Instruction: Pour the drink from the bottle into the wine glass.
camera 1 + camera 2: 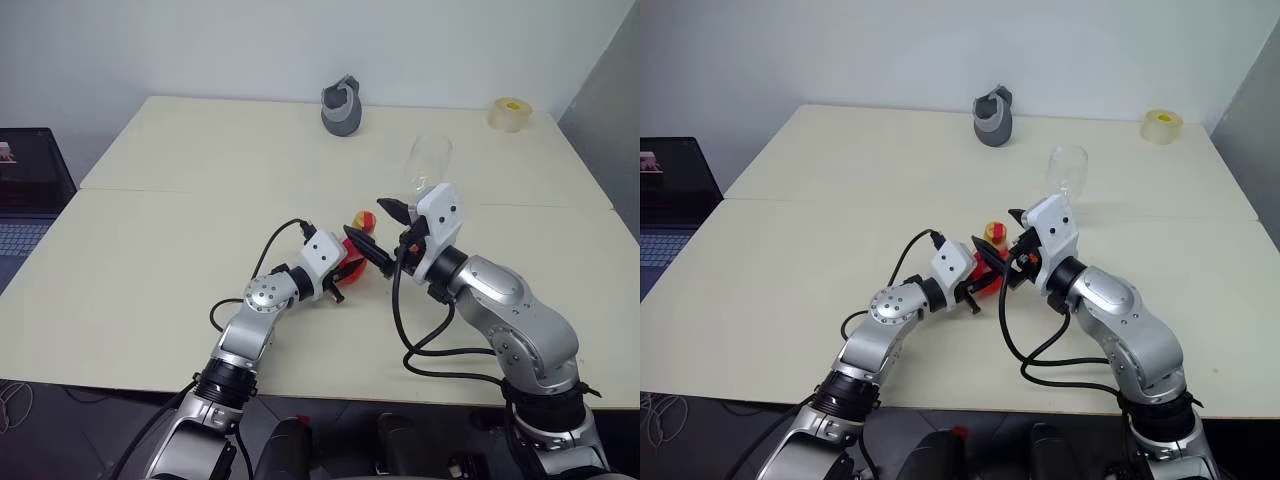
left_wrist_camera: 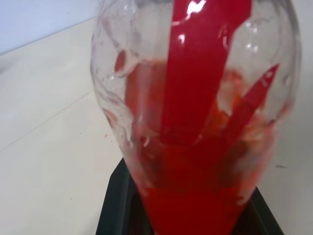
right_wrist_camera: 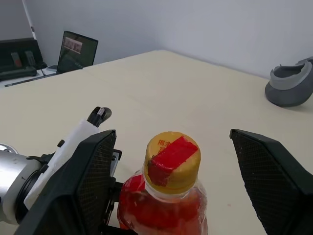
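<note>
The left end effector (image 1: 978, 277) was clamped on the upright bottle (image 1: 989, 255) above the surface (image 1: 820, 220), its cap (image 3: 172, 161) lying between the right end effector's (image 3: 190, 171) spread fingers, the glass (image 1: 1067, 172) just beyond.

Cream table (image 1: 150, 260) with background clutter.
A grey jug-like object (image 1: 341, 108) sits at the far edge, a tape roll (image 1: 510, 114) at the far right corner, a laptop (image 1: 30, 190) off the table's left side.
</note>
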Controlling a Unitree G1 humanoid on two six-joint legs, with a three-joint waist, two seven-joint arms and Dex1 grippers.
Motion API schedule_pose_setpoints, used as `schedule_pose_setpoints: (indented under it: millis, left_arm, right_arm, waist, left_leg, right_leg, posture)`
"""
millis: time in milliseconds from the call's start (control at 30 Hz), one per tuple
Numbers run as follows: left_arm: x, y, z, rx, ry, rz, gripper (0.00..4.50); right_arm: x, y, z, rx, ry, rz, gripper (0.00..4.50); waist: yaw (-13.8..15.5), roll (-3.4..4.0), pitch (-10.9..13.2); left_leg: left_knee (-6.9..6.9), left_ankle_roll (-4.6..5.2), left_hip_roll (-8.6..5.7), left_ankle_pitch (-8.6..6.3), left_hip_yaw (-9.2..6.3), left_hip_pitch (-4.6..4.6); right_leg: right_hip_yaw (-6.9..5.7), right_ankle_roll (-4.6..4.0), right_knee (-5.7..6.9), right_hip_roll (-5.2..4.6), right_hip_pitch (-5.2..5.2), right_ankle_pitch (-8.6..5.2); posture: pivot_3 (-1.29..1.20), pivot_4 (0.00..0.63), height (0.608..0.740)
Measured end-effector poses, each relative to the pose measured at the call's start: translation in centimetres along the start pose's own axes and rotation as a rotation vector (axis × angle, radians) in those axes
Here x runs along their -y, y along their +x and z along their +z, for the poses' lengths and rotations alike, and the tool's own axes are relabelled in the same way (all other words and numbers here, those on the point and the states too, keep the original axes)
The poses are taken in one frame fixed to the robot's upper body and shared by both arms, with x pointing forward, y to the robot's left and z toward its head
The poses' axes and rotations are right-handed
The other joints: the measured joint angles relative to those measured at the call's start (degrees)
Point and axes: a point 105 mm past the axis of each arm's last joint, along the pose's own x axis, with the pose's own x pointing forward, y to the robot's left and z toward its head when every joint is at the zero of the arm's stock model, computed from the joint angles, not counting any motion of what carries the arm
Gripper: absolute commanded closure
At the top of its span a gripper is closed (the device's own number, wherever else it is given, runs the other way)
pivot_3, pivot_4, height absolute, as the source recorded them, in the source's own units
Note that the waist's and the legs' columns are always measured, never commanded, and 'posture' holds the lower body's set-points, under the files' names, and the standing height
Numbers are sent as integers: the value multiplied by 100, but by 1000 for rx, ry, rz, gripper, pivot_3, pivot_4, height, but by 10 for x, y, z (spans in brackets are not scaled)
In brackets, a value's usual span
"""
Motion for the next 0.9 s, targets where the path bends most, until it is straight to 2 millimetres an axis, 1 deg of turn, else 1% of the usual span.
schedule_pose_setpoints:
  millis: [33, 67, 233, 267, 400, 467, 533, 600, 667, 733, 800, 900]
  left_arm:
    - [0, 0, 0, 0, 0, -1, 3727]
    - [0, 0, 0, -1, 0, -1, 3727]
    - [0, 0, 0, 1, 0, -4, 3727]
    - [0, 0, 0, 0, 0, -4, 3727]
    - [1, 0, 0, -1, 0, -9, 3730]
    - [2, -1, -1, -1, -9, -30, 3733]
    - [5, -5, -1, 3, -20, -73, 3740]
    - [11, -13, -1, -1, -13, -151, 3752]
    - [16, -23, -2, -17, 1, -236, 3753]
    - [17, -30, -2, -27, 8, -289, 3754]
    - [16, -31, -1, -29, -3, -301, 3754]
    - [15, -30, 0, -28, -17, -296, 3754]
  right_arm:
    - [2, 0, -2, -8, 0, -9, 1123]
    - [4, 1, -4, -16, -3, -18, 1433]
    - [0, 3, -4, -21, -5, 5, 3179]
    - [0, 3, -4, -22, -4, 7, 3271]
    - [0, 3, -5, -25, -11, 26, 3271]
    - [1, 1, -5, -29, -38, 83, 3271]
    - [2, -1, -5, -39, -71, 193, 3271]
    - [4, -4, -5, -70, -109, 358, 3271]
    - [6, -4, -4, -116, -151, 528, 3271]
    - [9, 0, -2, -137, -174, 653, 3271]
    - [12, 4, 0, -142, -182, 715, 3271]
    - [15, 6, -1, -142, -177, 743, 3271]
  waist:
    - [-2, 0, 0]
    - [-3, 0, 0]
    - [-41, 0, 0]
    - [-44, 0, 0]
    - [-48, 0, 0]
    - [-51, 0, 0]
    - [-60, 0, 1]
    - [-92, 2, 2]
    - [-125, 5, 6]
    - [-142, 6, 6]
    - [-130, 6, 6]
    - [-104, 6, 6]
  left_leg:
    - [0, 0, -1, 0, 0, 0]
    - [0, 0, -1, 0, 0, -1]
    - [-2, 0, 0, 0, -1, 0]
    - [-2, 0, 0, 0, -1, 0]
    - [-2, 0, 0, 0, -1, 0]
    - [-2, 1, -2, 0, 1, 0]
    - [-2, 1, -3, 0, 4, 2]
    - [-9, 2, -2, 0, 13, 8]
    - [-13, 4, 1, 0, 21, 17]
    - [-19, 5, 9, 0, 28, 22]
    - [-20, 5, 9, 0, 28, 18]
    - [-14, 4, 8, 0, 12, 4]
  right_leg:
    - [0, 0, 0, 0, 0, 0]
    - [0, 0, 0, 0, 0, 0]
    - [-1, 0, 0, 0, 0, 0]
    - [-1, 0, -1, 0, 0, 0]
    - [-1, 0, -1, 0, 0, 0]
    - [-3, 0, -1, 0, 0, 0]
    - [-11, 0, -3, 1, 0, 0]
    - [-13, 0, -4, 3, 1, 0]
    - [-9, 0, -2, 6, 1, 0]
    - [-8, -2, -2, 11, 1, 0]
    - [-10, -5, -2, 11, 0, -2]
    - [-7, -5, -6, 6, -2, -2]
  posture:
    - [0, 150, 740]
    - [0, 150, 740]
    - [0, 150, 740]
    - [0, 150, 740]
    - [0, 150, 740]
    - [0, 150, 740]
    - [0, 150, 740]
    - [0, 150, 740]
    - [0, 150, 740]
    - [0, 150, 740]
    - [0, 150, 740]
    - [0, 150, 740]
